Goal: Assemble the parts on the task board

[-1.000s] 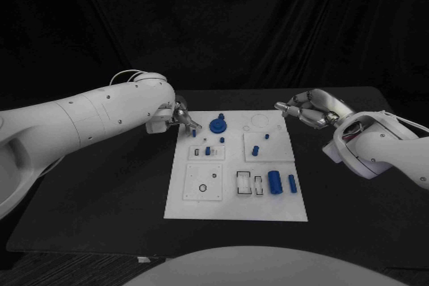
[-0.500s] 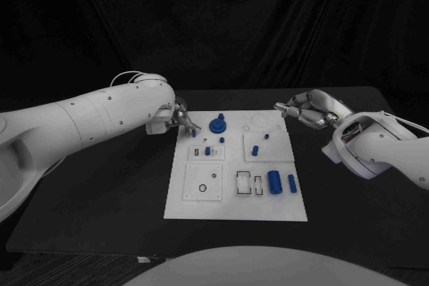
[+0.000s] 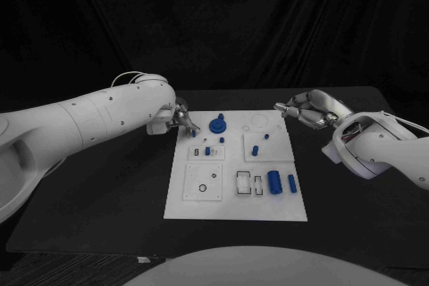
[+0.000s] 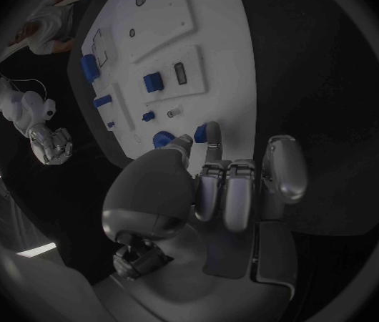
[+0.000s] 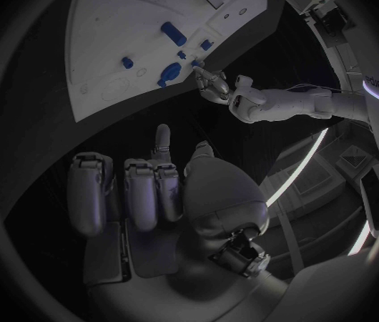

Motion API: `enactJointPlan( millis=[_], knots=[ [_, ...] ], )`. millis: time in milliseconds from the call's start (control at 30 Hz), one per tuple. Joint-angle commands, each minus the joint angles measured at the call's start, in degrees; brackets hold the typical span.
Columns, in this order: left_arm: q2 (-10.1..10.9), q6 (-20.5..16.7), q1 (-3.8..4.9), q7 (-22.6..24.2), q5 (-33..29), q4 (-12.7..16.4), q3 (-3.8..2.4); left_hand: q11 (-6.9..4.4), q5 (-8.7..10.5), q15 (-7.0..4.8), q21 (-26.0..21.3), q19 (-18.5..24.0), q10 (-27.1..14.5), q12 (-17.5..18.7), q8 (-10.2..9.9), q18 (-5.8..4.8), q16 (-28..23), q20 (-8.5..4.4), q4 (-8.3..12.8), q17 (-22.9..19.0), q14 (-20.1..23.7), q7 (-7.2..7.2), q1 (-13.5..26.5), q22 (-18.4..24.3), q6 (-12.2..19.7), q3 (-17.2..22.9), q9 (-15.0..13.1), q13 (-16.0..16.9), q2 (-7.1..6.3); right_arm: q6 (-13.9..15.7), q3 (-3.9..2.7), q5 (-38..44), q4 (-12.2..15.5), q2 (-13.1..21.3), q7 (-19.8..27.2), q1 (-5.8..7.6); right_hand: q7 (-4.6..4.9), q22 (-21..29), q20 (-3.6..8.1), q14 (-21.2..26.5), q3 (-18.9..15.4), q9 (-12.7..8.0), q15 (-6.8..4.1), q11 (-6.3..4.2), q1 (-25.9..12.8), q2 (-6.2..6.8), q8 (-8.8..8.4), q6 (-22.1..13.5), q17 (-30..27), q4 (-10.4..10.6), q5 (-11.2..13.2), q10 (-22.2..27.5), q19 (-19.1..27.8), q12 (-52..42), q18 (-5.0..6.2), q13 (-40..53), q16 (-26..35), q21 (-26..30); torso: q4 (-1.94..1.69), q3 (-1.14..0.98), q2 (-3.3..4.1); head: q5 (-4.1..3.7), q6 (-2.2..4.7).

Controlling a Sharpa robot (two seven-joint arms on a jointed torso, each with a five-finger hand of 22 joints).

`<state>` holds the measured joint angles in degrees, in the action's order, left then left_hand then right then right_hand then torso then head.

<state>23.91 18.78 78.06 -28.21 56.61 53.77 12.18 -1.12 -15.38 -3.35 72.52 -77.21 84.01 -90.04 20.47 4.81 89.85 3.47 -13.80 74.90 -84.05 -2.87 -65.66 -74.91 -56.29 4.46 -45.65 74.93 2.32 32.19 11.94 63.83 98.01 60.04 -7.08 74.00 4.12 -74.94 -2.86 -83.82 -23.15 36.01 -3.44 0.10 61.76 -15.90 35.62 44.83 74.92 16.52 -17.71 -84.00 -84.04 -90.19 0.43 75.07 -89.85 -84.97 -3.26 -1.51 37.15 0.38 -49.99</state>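
Blue part (image 3: 193, 133) between left hand (image 3: 181, 120) fingertips (image 4: 213, 150), over task board (image 3: 234, 208).

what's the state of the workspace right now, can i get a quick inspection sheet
surface: black table, the white task board lying flat in its middle
job's things: small blue parts on the board, among them a round knobbed part near the far edge and two cylinders lying side by side near the right edge
clutter: nothing seen
hands: left hand at the board's far left corner, fingers open around a small blue peg; right hand raised off the board's far right corner, fingers curled, holding nothing
cables: a thin wire loop on the left arm
surroundings: black curtain behind the table
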Motion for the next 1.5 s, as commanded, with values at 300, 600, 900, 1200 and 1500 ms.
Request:
enactJointPlan(
  millis=[300,600,900,1200,1500],
  knots=[
    [-0.2,0.3,-0.14,1.8,-0.1,-0.1,-0.06,0.34,-4.07,0.15,-0.5,0.2,6.0,0.0,-0.5,0.01,0.1,-0.18,1.2,15.1,-5.9,0.05,-1.5,-4.0,0.1,1.0,0.1,15.1,0.00,-0.3,-0.04,0.1,0.0,0.0,-0.4,-0.15,-0.40,-13.0,0.24,-6.1,0.0,-0.1,-0.41,-0.47,0.6,-0.14,0.26,0.0,14.8,0.1,-0.2,-6.0,-2.7,0.2,1.09,14.9,0.0,0.2,0.01,0.00,-0.01,0.12,-0.01],
    [-0.2,0.4,-0.16,2.1,-0.1,-0.1,-0.06,0.15,-7.05,-0.01,-0.7,0.2,6.0,0.0,-0.7,0.04,0.1,-0.33,2.4,15.1,-5.9,0.25,-2.5,-4.2,0.1,2.8,0.0,15.1,-0.26,-0.5,-0.04,0.1,0.0,-0.1,-0.6,-0.16,-0.41,-12.9,0.26,-6.1,0.0,-0.1,-0.43,-0.48,0.7,-0.19,0.27,0.0,14.7,0.1,-0.2,-6.0,-2.7,0.2,1.11,14.9,0.1,0.3,-0.02,-0.01,-0.03,0.10,-0.01],
    [-0.3,0.6,-0.18,2.1,-0.1,-0.1,-0.06,0.07,-6.80,-0.09,-0.9,0.2,6.0,0.0,-0.8,0.04,0.1,-0.41,3.2,15.1,-5.9,0.31,-3.1,-4.4,0.0,4.7,0.0,15.1,-0.45,-0.6,-0.04,0.1,-0.1,-0.1,-0.7,-0.17,-0.41,-12.9,0.26,-6.1,0.0,-0.1,-0.43,-0.48,0.7,-0.19,0.27,0.0,14.7,0.1,-0.2,-6.0,-2.7,0.2,1.11,14.9,0.1,0.3,0.04,0.00,-0.04,0.15,-0.01],
    [-0.2,0.5,-0.19,1.9,-0.1,0.0,-0.06,0.00,-9.60,-0.17,-1.0,0.0,6.0,0.0,-0.8,0.01,0.1,-0.51,4.4,15.1,-5.9,0.37,-3.5,-4.7,-0.1,7.5,-0.2,15.1,-1.09,-0.6,-0.04,0.1,-0.1,-0.1,-0.6,-0.18,-0.42,-12.9,0.26,-6.1,0.0,-0.1,-0.43,-0.49,0.7,-0.23,0.27,0.0,14.6,0.1,-0.3,-6.0,-2.6,0.2,1.13,14.9,0.1,0.3,-0.01,0.00,0.02,0.16,-0.01],
    [0.7,-0.9,-0.19,2.4,-0.1,1.0,-0.06,-0.14,-12.99,-0.35,-1.1,-0.3,6.0,0.0,-0.2,-0.03,0.1,-0.71,8.1,15.1,-5.9,0.38,-4.4,-5.2,-0.1,14.6,-1.2,15.1,-3.04,-0.5,-0.04,0.1,-0.1,-0.1,-0.6,-0.20,-0.43,-12.9,0.27,-6.0,0.0,-0.1,-0.44,-0.49,0.8,-0.25,0.27,0.0,14.5,0.1,-0.3,-6.0,-2.6,0.2,1.15,14.9,0.2,0.4,-0.02,0.01,0.00,0.24,-0.01]
  ],
)
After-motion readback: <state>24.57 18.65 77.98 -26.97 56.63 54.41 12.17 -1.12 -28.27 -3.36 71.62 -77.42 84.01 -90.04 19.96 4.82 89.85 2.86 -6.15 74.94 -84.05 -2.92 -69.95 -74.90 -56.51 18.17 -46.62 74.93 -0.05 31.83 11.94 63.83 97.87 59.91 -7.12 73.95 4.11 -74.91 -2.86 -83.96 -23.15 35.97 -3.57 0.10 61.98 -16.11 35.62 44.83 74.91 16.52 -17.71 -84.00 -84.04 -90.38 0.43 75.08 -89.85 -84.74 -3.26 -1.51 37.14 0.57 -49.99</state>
